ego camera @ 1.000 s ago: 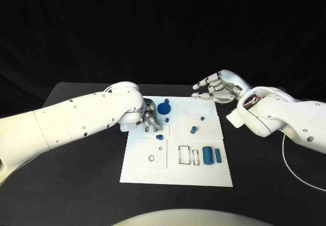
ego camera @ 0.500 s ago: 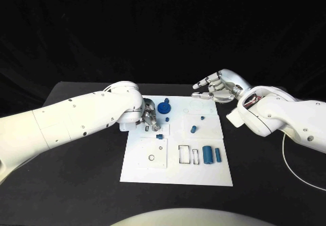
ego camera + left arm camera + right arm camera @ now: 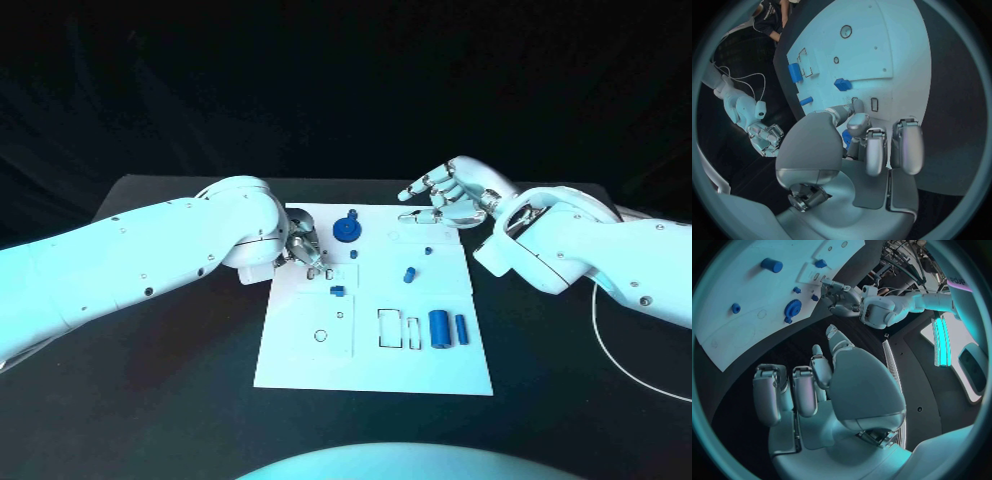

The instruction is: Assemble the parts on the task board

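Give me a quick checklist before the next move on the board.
1. Left hand at the board's left edge: ok.
2. Left hand holding a part: cannot tell; fingers curled, something blue behind them.
3. Right hand free of the board, holding nothing: ok.
4. Gear-shaped part on the board's far side: ok.
5. Two blue blocks by the rectangular slots: ok.
6. Small part mid-board, untouched: ok.

place: lab | cues: black-draped table (image 3: 173, 400) (dark backdrop), cabled equipment racks (image 3: 904, 260)
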You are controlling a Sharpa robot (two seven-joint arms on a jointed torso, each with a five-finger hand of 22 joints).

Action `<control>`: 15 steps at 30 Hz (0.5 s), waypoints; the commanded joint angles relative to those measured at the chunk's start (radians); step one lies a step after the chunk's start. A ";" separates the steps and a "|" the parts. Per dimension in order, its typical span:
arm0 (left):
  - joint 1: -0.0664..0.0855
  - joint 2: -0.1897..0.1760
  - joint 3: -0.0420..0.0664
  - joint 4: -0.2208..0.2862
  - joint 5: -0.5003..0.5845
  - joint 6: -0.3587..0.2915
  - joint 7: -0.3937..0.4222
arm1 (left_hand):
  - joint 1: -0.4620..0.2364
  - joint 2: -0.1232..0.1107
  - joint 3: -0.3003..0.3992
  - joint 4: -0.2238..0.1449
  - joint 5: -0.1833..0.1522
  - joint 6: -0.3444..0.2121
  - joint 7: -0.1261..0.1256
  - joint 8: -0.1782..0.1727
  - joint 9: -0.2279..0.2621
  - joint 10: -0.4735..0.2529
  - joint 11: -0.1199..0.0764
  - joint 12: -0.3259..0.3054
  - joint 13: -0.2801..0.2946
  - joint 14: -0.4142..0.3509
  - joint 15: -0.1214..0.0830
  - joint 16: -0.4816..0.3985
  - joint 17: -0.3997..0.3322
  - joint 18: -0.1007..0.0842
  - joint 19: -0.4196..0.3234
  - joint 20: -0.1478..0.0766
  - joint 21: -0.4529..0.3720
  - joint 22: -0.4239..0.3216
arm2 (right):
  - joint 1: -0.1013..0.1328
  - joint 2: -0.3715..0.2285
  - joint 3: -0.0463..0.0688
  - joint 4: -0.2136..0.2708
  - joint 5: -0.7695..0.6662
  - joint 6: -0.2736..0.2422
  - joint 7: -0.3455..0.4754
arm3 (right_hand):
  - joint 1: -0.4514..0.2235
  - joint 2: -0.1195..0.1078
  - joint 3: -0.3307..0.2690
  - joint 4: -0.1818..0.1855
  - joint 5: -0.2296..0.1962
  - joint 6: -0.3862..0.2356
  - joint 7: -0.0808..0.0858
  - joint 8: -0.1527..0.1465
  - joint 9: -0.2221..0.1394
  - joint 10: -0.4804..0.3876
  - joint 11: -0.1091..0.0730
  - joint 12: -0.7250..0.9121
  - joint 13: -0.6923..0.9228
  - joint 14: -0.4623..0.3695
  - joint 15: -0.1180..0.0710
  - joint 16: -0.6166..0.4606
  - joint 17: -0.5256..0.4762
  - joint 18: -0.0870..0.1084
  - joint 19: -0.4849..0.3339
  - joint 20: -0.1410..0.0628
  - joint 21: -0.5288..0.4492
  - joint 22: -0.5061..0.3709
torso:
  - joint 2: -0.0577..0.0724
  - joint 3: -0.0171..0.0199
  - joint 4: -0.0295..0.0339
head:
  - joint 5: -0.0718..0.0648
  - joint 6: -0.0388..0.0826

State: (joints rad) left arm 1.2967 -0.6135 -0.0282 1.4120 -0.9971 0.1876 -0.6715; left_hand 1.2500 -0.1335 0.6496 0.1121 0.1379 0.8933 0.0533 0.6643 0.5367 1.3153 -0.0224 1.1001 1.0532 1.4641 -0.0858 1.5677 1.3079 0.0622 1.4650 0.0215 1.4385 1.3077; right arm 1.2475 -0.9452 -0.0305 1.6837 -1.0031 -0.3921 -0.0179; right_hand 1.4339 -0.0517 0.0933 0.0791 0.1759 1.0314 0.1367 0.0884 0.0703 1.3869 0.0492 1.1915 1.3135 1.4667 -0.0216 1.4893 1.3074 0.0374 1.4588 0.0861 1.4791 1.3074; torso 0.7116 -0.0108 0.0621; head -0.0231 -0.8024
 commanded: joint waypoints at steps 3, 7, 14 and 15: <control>-0.008 -0.079 0.000 0.052 0.205 -0.209 0.147 | -0.060 -0.009 -0.035 0.028 -0.011 -0.036 0.011 -0.029 -0.017 -0.062 0.012 -0.091 -0.094 0.107 0.014 0.003 0.263 -0.005 -0.014 0.015 -0.029 0.028 | -0.011 0.040 -0.005 0.024 -0.397 0.119 -0.083 | 0.035 0.005 0.019 -0.026 -0.030 0.027 -0.005 -0.001 0.001 0.001 -0.006 0.006 0.006 0.072 -0.007 0.003 0.111 0.008 0.002 -0.006 -0.004 0.065 | 0.000 0.0002 0.0024 | -0.006 0.002; -0.022 -0.132 -0.001 0.085 0.330 -0.271 0.237 | -0.079 -0.013 -0.084 0.037 -0.013 -0.075 0.041 -0.075 -0.048 -0.174 0.038 -0.250 -0.256 0.107 0.034 0.003 0.263 0.010 -0.052 0.031 -0.083 -0.040 | -0.019 0.076 -0.011 0.023 -0.523 0.150 -0.121 | 0.038 0.004 0.034 -0.036 -0.058 0.038 -0.007 -0.003 0.000 0.006 -0.008 0.012 0.009 0.073 -0.009 0.004 0.113 0.007 0.003 -0.007 -0.003 0.066 | -0.001 -0.0011 0.0054 | -0.007 0.002; -0.053 -0.232 -0.005 0.159 0.604 -0.377 0.452 | -0.050 0.004 -0.164 0.031 -0.010 -0.115 0.079 -0.136 -0.109 -0.254 0.071 -0.331 -0.344 0.050 0.064 -0.110 0.141 0.054 -0.166 0.063 -0.250 -0.235 | -0.048 0.162 -0.018 -0.005 -0.669 0.204 -0.191 | 0.027 0.001 0.043 -0.036 -0.074 0.047 -0.009 -0.005 -0.001 0.008 -0.009 0.017 0.011 0.073 -0.009 0.004 0.114 0.007 0.003 -0.007 -0.003 0.067 | 0.001 -0.0063 0.0103 | -0.005 0.002; -0.055 -0.244 -0.007 0.169 0.640 -0.386 0.482 | -0.043 0.008 -0.169 0.030 -0.009 -0.116 0.081 -0.139 -0.114 -0.257 0.073 -0.335 -0.351 0.046 0.066 -0.117 0.134 0.056 -0.172 0.065 -0.261 -0.246 | -0.053 0.174 -0.018 -0.010 -0.679 0.210 -0.198 | 0.027 0.001 0.043 -0.036 -0.074 0.047 -0.009 -0.005 -0.001 0.008 -0.009 0.017 0.011 0.073 -0.009 0.004 0.114 0.007 0.003 -0.007 -0.003 0.067 | 0.001 -0.0058 0.0101 | -0.003 0.001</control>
State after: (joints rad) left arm 1.2434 -0.8521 -0.0353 1.5683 -0.5685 -0.1082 -0.3666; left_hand 1.2003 -0.1259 0.4852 0.1405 0.1307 0.7798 0.1278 0.5275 0.4251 1.0632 0.0513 0.7686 0.7062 1.4674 -0.0282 1.4554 1.3077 0.1031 1.2981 0.0846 1.1855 1.0698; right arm 1.1987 -0.7782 -0.0486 1.6785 -1.5440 -0.2496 -0.1507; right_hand 1.4627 -0.0490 0.1316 0.0441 0.1043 1.0700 0.1269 0.0884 0.0703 1.3841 0.0489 1.2022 1.3289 1.4668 -0.0213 1.4892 1.3081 0.0374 1.4624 0.0824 1.4791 1.3081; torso 0.7114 -0.0146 0.0700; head -0.0292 -0.8010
